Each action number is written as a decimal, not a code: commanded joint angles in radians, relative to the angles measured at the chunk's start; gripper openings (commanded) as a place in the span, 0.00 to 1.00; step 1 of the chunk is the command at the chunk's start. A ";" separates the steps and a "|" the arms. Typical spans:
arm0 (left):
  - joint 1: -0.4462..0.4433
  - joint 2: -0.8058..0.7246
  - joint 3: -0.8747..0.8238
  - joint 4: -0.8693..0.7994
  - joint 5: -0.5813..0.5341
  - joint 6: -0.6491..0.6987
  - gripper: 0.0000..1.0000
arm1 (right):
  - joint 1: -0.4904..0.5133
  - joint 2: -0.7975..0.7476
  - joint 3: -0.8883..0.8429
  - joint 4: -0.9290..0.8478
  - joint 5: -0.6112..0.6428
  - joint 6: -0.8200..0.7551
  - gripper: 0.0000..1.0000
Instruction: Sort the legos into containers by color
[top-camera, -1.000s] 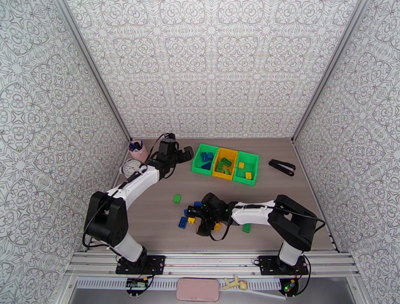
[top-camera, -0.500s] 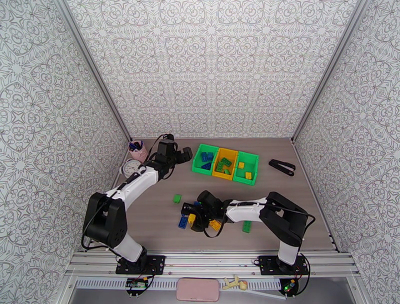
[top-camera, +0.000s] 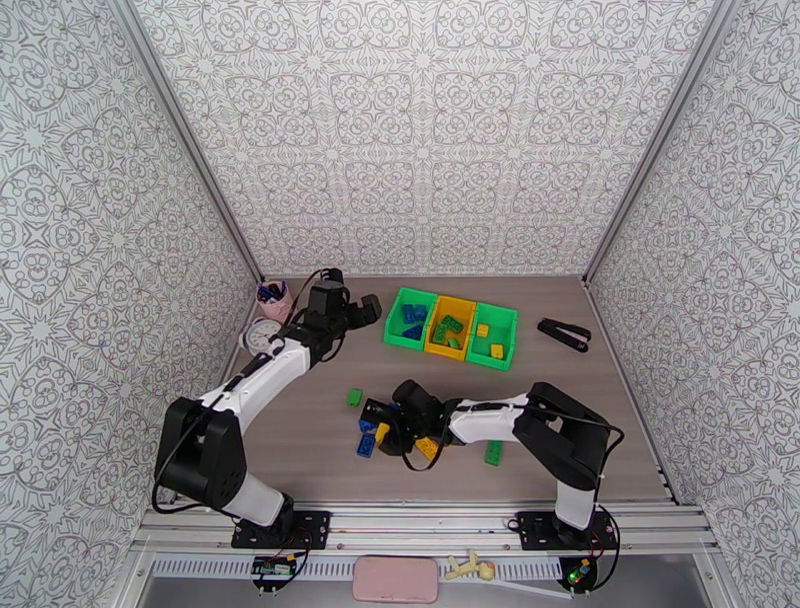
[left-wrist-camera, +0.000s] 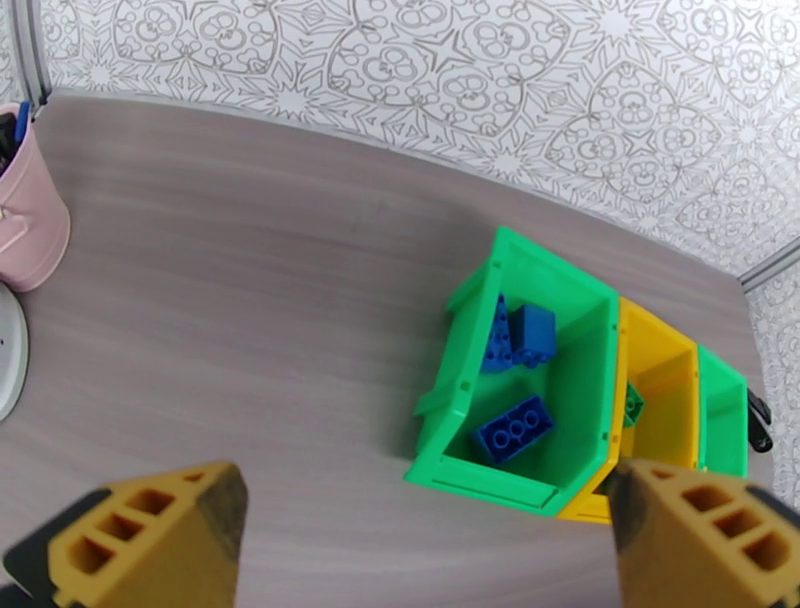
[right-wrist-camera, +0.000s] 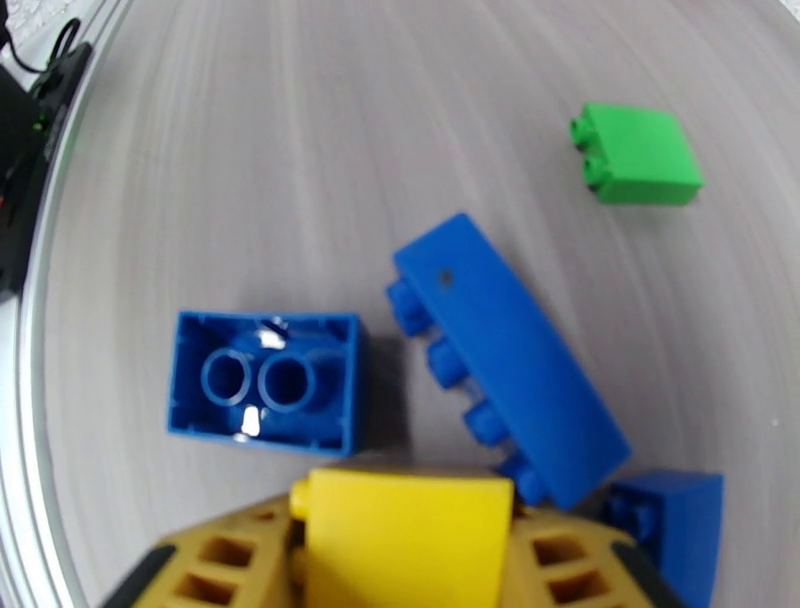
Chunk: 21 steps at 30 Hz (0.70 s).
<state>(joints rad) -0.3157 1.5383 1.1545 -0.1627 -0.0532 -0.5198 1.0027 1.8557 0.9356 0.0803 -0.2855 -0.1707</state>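
Right pincer (top-camera: 384, 430) farther left now, tight around a yellow lego (right-wrist-camera: 405, 530).

3 bins (left-wrist-camera: 452, 390): 2 green, 1 yellow-orange. 3 blue bricks (left-wrist-camera: 515, 430) in the left bin, 2 yellow bricks (top-camera: 496, 351) in the right. 2 green bricks (top-camera: 354, 397) loose.

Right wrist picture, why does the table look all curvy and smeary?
Right wrist view: a wide lens probably bends the table grain into curves, and it smears toward the edges; the green brick looks fairly crisp. Left wrist view: the table grain streaks too, but the nearest green bin is sharp.
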 joint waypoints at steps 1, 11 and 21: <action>0.010 -0.036 -0.026 0.014 -0.008 0.007 1.00 | 0.008 -0.051 -0.021 0.047 0.037 0.035 0.34; 0.004 -0.123 -0.100 0.028 -0.003 0.070 1.00 | -0.061 -0.212 -0.117 0.157 0.150 0.126 0.30; -0.066 -0.252 -0.265 0.095 -0.025 0.171 1.00 | -0.289 -0.375 -0.198 0.256 0.379 0.304 0.27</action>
<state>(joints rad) -0.3573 1.3262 0.9340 -0.1150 -0.0578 -0.4118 0.7612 1.5253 0.7506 0.2924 -0.0097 0.0471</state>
